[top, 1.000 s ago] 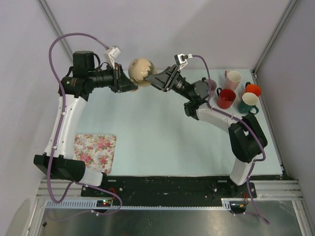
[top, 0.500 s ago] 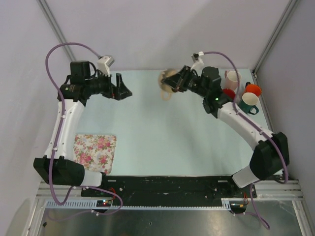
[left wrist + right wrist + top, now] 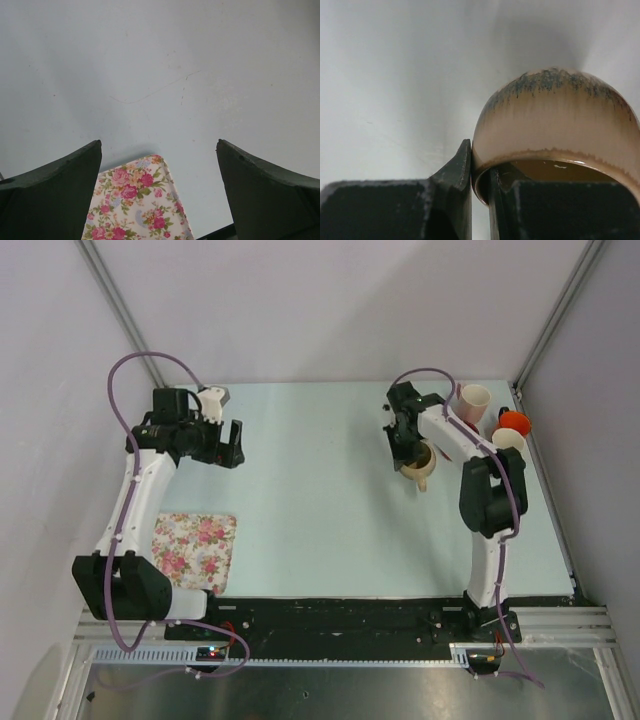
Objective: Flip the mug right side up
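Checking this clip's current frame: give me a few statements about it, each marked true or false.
1. The right gripper pinches the tan mug by its rim, one finger inside. True.
2. The left gripper holds the floral cloth. False: it is open and empty; the cloth lies flat on the table.
3. Several other mugs stand at the table's far right corner. True.
4. The floral cloth lies beside the other mugs. False: it lies near left.

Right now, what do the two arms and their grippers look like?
The left arm and right arm have white shells with black joints and motors. A purple cable loops along each. The left gripper and right gripper have matte black, wedge-shaped fingers. No sleeves or markings are visible.
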